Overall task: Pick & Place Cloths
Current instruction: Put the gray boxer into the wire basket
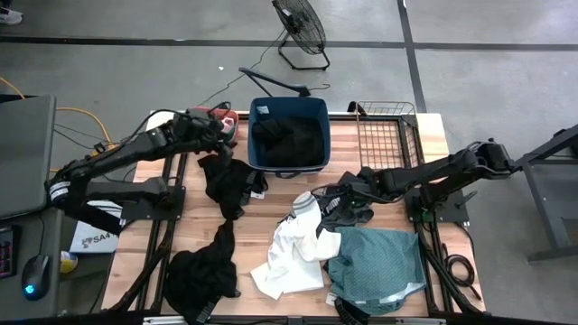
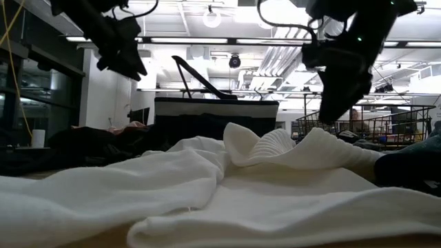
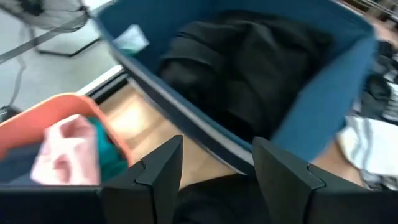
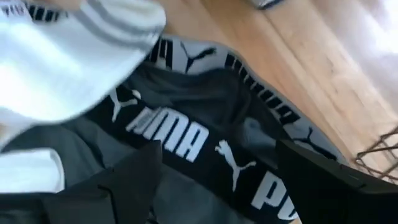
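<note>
Wooden counter (image 1: pixel 271 221) slats are carrying the scattered cloths. Right fingers (image 4: pixel 134 180), spread wide and empty, are hovering over a soft black logo-banded garment (image 4: pixel 186 137) beside the white cloth (image 1: pixel 293 248); its elastic band looks the firmest hold. Left fingers (image 3: pixel 158 171), apart, are hanging near the navy tub (image 1: pixel 289 134), black cloth (image 1: pixel 230 181) lying limply beneath.

We take this for a robotics lab or workshop: a bare concrete floor (image 1: pixel 470 23) marked with dark lines, a black floor fan (image 1: pixel 301 27), exposed ceiling ducts (image 2: pixel 275 69) and strip lights (image 2: pixel 207 40), and probably a computer mouse (image 1: pixel 34 271) beside the wooden workbench (image 1: pixel 271 212).
</note>
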Available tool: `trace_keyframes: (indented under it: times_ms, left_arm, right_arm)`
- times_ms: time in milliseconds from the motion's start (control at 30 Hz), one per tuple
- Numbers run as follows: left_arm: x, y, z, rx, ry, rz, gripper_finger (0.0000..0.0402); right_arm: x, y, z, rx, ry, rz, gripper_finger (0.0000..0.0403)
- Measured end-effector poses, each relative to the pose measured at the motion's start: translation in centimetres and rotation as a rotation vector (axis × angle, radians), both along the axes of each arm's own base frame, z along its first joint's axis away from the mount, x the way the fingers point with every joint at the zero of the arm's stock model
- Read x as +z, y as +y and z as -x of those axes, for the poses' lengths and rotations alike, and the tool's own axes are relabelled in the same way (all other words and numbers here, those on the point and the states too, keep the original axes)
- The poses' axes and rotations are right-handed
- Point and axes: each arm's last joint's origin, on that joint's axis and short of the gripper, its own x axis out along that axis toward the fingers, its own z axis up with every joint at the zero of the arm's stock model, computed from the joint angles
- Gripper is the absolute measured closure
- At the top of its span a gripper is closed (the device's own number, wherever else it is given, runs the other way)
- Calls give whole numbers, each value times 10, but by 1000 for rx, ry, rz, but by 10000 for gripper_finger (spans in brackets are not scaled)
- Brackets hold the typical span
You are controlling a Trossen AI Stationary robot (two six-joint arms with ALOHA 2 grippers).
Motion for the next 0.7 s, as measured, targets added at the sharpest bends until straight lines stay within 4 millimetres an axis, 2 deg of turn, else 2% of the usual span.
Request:
trace_keyframes:
  times_ms: [367,567,700]
  left_arm:
    - [1,-34,-17,-189,-24,14,211]
    - [1,-52,-22,-248,-27,11,211]
    - [2,-65,-24,-266,-26,-5,211]
  right_arm:
    - [-22,7,9,242,61,39,99]
    - [-38,11,11,388,1,80,99]
    - [-46,9,14,377,-30,80,99]
